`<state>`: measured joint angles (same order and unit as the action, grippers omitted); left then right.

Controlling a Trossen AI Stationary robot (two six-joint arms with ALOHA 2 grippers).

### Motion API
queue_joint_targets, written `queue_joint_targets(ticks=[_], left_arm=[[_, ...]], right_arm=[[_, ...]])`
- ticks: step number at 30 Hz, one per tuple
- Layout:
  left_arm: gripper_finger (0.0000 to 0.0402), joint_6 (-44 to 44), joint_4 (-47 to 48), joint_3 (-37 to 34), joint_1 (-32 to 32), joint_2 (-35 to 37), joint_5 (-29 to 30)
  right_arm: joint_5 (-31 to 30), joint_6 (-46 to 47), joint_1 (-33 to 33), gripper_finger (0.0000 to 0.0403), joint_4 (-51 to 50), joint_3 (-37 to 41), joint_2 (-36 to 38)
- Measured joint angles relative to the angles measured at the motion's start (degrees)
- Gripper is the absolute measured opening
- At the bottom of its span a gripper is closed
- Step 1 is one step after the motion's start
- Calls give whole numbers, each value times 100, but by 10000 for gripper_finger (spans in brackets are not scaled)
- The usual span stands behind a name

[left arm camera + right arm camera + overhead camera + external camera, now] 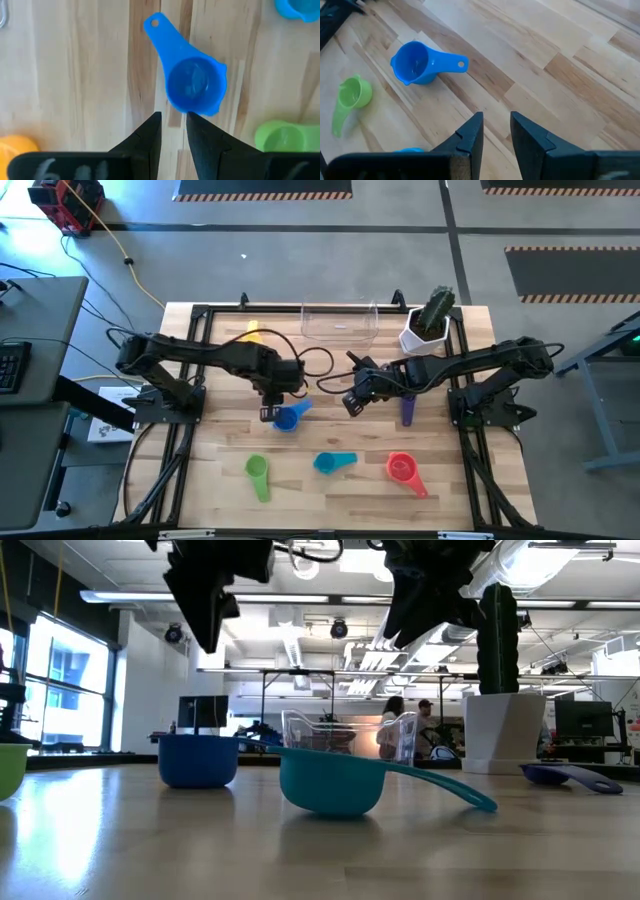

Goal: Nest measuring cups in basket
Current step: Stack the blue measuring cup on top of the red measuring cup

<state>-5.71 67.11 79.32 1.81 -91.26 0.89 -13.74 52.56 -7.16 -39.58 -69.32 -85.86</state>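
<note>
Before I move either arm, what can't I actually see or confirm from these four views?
- Yellow cup: high view, mostly hidden under the left arm.
- Purple cup: high view, bowl covered by the right arm.
- Basket: low view, the teal cup blocks its base; contents unclear.
- Green cup: left wrist view, cut off at the edge.

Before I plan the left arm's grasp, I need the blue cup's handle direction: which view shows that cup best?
The left wrist view: the blue cup fills it from above, bowl, rim and holed handle all clear. The right wrist view shows it smaller. The high view has the left gripper crowding it; the low view shows only its side.
</note>
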Motion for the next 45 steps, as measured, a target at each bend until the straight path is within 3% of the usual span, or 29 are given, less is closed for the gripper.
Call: queue_joint_targets(ticks=[14,28,37,45], left_arm=[[83,-1463,253,-1,-187,1723,7],[83,-2836,1147,-3,-41,3150,435],[83,-3169,1160,-5,49,3949,1147],[83,-3220,1156,-3,47,4214,1394]], right_arm=[[252,-611,12,90,532,0,0],[547,-1803,81,100,2877,0,0],[533,-2315,255,157,4070,0,0],[524,-2605,431,162,5163,0,-7]])
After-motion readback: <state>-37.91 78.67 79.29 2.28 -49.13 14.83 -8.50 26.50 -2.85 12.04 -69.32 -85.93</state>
